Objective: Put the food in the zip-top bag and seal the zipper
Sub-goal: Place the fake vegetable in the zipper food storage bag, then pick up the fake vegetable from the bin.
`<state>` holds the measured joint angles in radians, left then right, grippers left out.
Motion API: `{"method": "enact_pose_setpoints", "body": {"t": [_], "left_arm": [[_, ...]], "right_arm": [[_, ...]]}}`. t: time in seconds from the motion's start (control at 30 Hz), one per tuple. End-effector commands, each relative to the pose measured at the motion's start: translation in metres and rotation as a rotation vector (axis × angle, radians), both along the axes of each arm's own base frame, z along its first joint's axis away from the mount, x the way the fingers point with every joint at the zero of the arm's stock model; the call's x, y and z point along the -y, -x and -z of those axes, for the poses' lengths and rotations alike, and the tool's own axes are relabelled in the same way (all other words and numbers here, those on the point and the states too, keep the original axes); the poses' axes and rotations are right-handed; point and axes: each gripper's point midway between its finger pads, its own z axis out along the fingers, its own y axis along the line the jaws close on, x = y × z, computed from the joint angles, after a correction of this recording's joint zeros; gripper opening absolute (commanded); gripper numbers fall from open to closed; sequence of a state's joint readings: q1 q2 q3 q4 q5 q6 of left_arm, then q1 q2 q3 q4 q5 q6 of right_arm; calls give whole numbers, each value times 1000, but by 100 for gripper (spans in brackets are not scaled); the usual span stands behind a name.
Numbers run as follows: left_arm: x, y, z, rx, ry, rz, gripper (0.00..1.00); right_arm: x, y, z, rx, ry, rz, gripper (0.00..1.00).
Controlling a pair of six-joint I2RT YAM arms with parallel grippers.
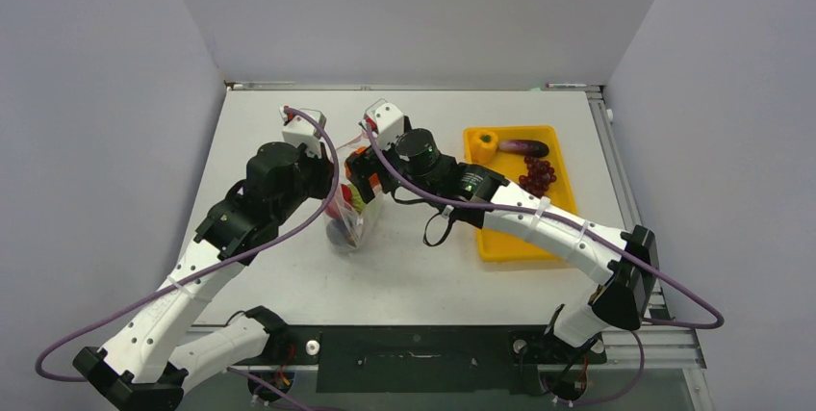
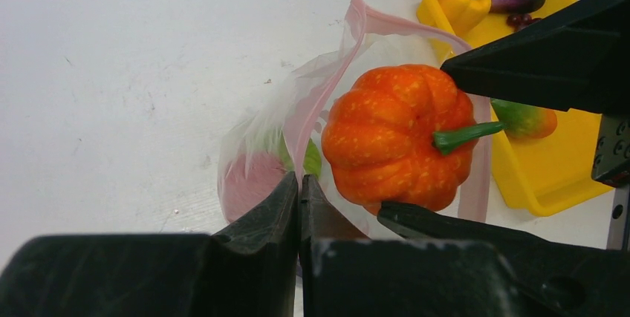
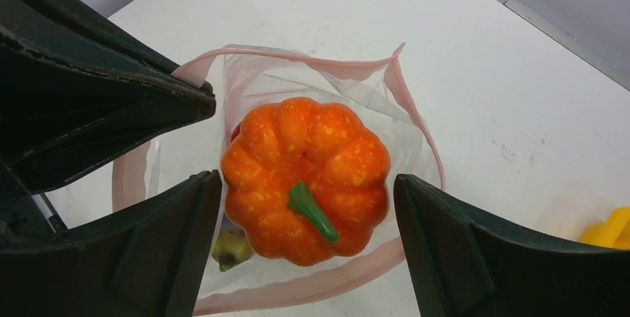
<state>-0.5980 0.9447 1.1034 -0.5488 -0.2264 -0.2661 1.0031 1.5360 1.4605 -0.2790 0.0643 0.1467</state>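
Note:
The clear zip-top bag [image 3: 371, 102] stands open on the table, its pink zipper [image 3: 297, 57] spread into a loop. My left gripper [image 2: 299, 183] is shut on the bag's near rim and holds the mouth up. An orange toy pumpkin [image 3: 306, 180] with a green stem sits in the bag's mouth, between the fingers of my right gripper [image 3: 304, 178], which is open about as wide as the pumpkin. A green piece [image 3: 232, 246] and a reddish one [image 2: 249, 180] lie lower in the bag. Other food stays on the tray: bell pepper [image 1: 483, 144], eggplant [image 1: 524, 147], grapes [image 1: 539, 175].
The yellow tray [image 1: 505, 245] sits right of the bag, partly under my right arm. A green-orange piece [image 2: 524, 118] also lies in it. Grey walls close the table at the back and on both sides.

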Motion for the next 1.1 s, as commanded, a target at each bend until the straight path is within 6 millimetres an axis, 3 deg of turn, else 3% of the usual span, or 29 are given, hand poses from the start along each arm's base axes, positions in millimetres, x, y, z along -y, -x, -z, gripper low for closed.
{"method": "enact_pose_setpoints", "body": {"t": [0.0, 0.17, 0.37, 0.57, 0.87, 1.07], "left_arm": [[2, -5, -13, 47, 36, 3, 0], [3, -4, -14, 48, 35, 4, 0], [2, -5, -12, 45, 33, 1, 0], [3, -5, -12, 43, 32, 2, 0], [3, -6, -11, 41, 29, 4, 0], [3, -6, -10, 38, 26, 3, 0]], "right_arm": [[2, -5, -31, 67, -44, 38, 89], [6, -4, -35, 75, -55, 50, 98], [14, -1, -46, 90, -89, 64, 100], [34, 0, -66, 123, -151, 130, 99], [99, -21, -86, 167, -184, 446, 99], [148, -56, -61, 93, -171, 613, 98]]}}
